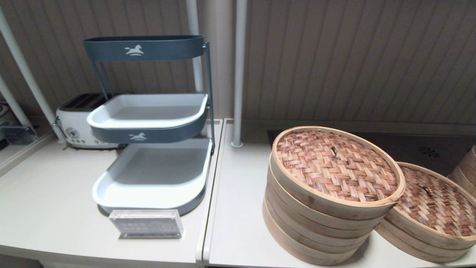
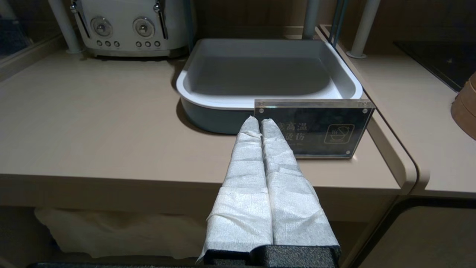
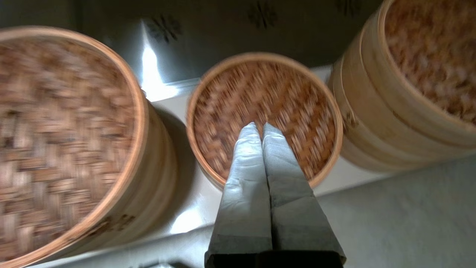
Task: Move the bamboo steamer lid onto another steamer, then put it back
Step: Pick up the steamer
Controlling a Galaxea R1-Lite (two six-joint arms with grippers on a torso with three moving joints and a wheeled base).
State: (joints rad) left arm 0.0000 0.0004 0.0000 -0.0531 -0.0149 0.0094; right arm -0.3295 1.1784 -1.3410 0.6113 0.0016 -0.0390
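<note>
Approach step: your right claw (image 3: 260, 128), fingers pressed together, hangs above the low steamer's reddish-brown woven bamboo lid (image 3: 264, 108); next, spread it for the rim.

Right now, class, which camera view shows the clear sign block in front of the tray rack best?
The left wrist view: the sign block faces the camera, print visible, partly behind the left gripper. The head view shows it small, from above. The right wrist view does not show it.
</note>
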